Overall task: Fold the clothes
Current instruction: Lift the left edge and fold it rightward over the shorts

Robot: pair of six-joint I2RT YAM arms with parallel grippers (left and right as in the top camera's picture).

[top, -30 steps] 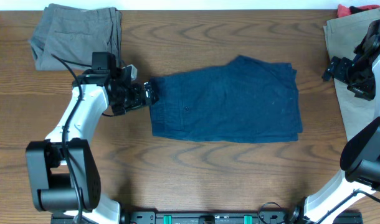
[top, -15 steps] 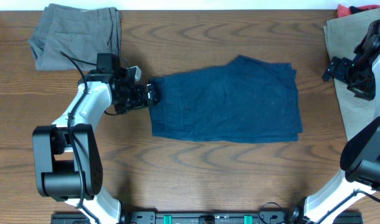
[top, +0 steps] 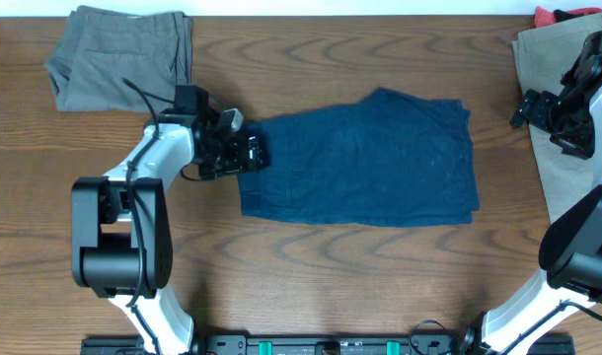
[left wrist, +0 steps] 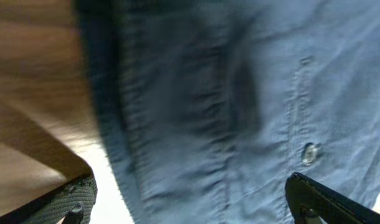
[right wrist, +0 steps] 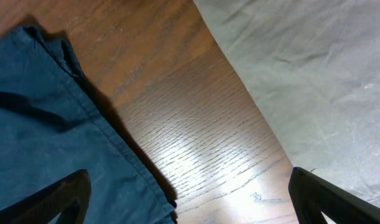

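The dark navy-blue shorts point(top: 365, 163) lie folded flat in the middle of the table. My left gripper point(top: 250, 154) is open over their left edge, the waistband end. In the left wrist view the navy cloth point(left wrist: 240, 106) with a small button point(left wrist: 310, 152) fills the frame between the open fingers point(left wrist: 190, 202). My right gripper point(top: 553, 113) is open and empty at the right, raised between the navy shorts and the tan-khaki pair point(top: 558, 128). The right wrist view shows the navy hem point(right wrist: 47, 137) at left and the tan cloth point(right wrist: 314, 81) at right.
An olive-grey pair with back pockets point(top: 118, 54) lies folded at the back left corner. A red cloth point(top: 558, 14) shows at the back right edge. The wooden table point(top: 311, 276) is bare in front of the navy shorts.
My left gripper has moved to the right, from just off the navy shorts' left edge to over that edge. The right arm has not moved.
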